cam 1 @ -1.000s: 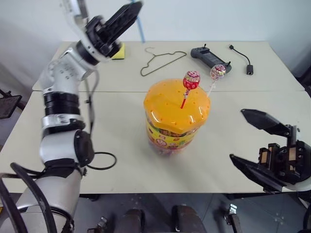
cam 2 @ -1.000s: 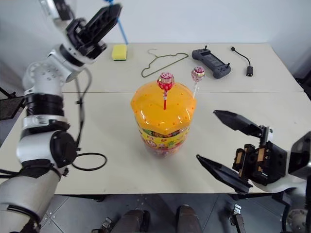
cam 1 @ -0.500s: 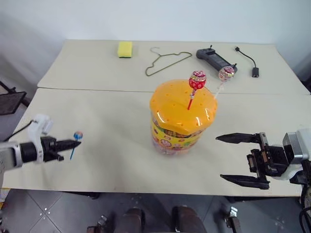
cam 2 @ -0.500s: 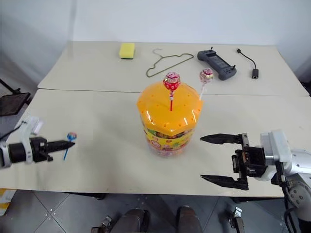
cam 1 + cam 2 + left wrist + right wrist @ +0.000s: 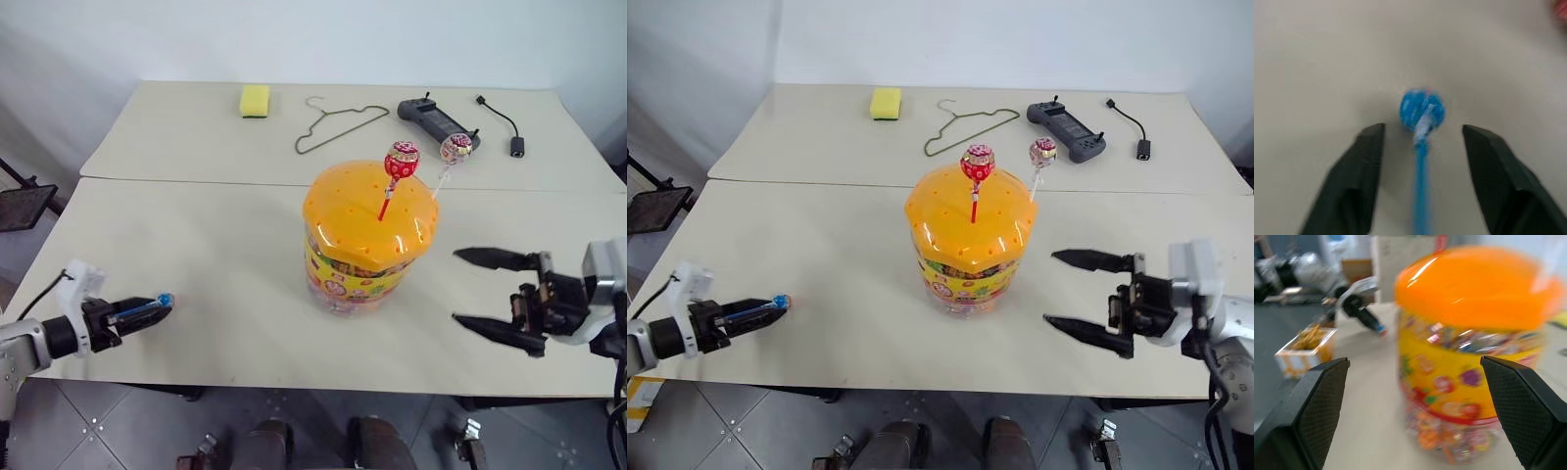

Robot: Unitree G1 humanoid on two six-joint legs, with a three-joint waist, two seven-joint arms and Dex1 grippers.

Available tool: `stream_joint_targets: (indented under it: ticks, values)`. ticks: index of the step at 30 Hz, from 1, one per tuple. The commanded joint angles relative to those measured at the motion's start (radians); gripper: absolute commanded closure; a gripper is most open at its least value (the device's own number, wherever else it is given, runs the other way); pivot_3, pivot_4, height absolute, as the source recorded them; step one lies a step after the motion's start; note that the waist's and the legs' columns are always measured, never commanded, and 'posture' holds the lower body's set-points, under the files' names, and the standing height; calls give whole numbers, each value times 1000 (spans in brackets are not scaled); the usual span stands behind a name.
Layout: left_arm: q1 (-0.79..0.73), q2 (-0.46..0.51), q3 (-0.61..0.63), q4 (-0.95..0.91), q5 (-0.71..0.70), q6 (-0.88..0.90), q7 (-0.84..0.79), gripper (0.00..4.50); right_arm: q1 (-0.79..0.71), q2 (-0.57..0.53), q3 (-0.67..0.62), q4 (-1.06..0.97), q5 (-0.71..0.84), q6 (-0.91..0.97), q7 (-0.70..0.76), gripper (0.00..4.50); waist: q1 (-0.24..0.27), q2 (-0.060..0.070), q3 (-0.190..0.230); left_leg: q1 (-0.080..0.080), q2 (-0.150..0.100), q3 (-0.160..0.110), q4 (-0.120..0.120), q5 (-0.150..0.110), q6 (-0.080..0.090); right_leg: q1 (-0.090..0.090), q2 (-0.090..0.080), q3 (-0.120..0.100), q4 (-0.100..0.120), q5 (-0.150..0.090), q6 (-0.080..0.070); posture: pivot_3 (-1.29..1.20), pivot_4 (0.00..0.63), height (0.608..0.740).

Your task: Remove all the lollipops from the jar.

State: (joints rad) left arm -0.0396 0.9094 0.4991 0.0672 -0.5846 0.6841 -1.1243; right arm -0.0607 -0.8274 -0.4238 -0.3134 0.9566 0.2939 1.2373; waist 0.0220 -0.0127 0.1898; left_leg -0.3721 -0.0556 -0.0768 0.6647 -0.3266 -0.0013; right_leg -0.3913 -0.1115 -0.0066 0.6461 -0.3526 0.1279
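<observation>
The jar [image 5: 364, 257], a clear tub with an orange dotted lid and a yellow cartoon label, stands mid-table. Two lollipops stick up from the lid: a red-headed one [image 5: 401, 161] and a pink-white one [image 5: 456, 148]. A blue-stick lollipop [image 5: 1421, 110] lies on the table near the front left edge, between the spread fingers of my left gripper [image 5: 1422, 128], which touch neither its stick nor its head. My right gripper [image 5: 457, 286] hangs open to the right of the jar, pointing at it, with a gap between them.
At the back of the table lie a yellow sponge [image 5: 254, 99], a wire hanger [image 5: 338, 125], a black controller [image 5: 436, 119] and a small cable adapter [image 5: 515, 147]. A seam [image 5: 196, 181] runs across between two tabletops. A small box [image 5: 1305, 346] sits beyond the table's left side.
My left arm came down from high at the back left to the front left edge. Its jaws, shut on the blue lollipop before, are now open. The right gripper shifted slightly forward.
</observation>
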Motion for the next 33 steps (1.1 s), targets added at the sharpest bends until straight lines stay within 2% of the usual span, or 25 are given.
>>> stream_joint_targets:
  ticks: [1, 2, 4, 10, 12, 17, 21, 31, 32, 33]
  values:
    - [-29, 110, 45, -6, -146, 60, -234, 383, -76, -25, -58, 26, 90, 100, -105, 0, -3, 0, 0, 0, 0, 0, 0, 0, 0, 0, -1, 0, -1, 0, 0, 0, 150, 740]
    - [-41, 132, 41, -9, -175, 105, -255, 118, -113, -27, -58, 36, 115, 142, -163, 0, -7, 0, 0, 0, 0, 1, 0, 0, 0, 0, -1, 0, -1, 0, 0, 0, 150, 740]
    - [-99, 115, 53, -17, -225, 112, -237, 118, -182, -19, -42, 41, 132, 171, -204, 0, -18, 3, 1, 0, 0, 0, -1, 0, 0, 0, -1, 0, -1, 0, 0, 0, 150, 740]
    - [-324, -69, 106, -136, -466, 141, -72, 118, -387, 26, 75, 63, 52, 209, -314, 0, -25, 3, 1, -1, 0, 0, 0, 0, 0, -1, -1, -3, 1, 0, 0, 0, 150, 740]
    - [-355, -136, 82, -193, -502, 123, -51, 118, -427, 39, 115, 59, 45, 245, -335, 0, -26, 2, 1, -2, 0, 0, 1, 0, 0, -2, -1, -4, 3, 0, 0, 0, 150, 740]
    - [-410, -204, 23, -246, -567, 141, 9, 118, -478, 41, 173, 71, 20, 307, -340, 0, -27, 2, 1, -2, 0, 0, 1, -1, 1, -3, -1, -6, 7, 0, 0, 0, 150, 740]
    - [-434, -216, -2, -242, -569, 124, 12, 89, -492, 38, 188, 75, 11, 331, -308, 853, -26, 2, 1, -2, 0, 1, 1, -1, 1, -3, -1, -7, 7, 0, 0, 0, 150, 740]
    - [-495, -254, -51, -222, -585, 101, 13, 89, -513, 77, 141, 111, 32, 316, -272, 4274, -26, 2, 1, -2, 0, 1, 2, -1, 1, -3, -1, -9, 7, 0, 0, 0, 150, 740]
    - [-505, -260, -52, -219, -589, 98, 13, 89, -521, 88, 115, 122, 51, 306, -268, 4468, -26, 2, 1, -2, 0, 1, 2, -1, 1, -3, -1, -10, 7, 0, 0, 0, 150, 740]
    - [-519, -268, -54, -211, -592, 95, 15, 89, -528, 92, 77, 140, 78, 303, -262, 4468, -26, 2, 1, -2, 0, 1, 2, -1, 1, -3, -1, -10, 7, 0, 0, 0, 150, 740]
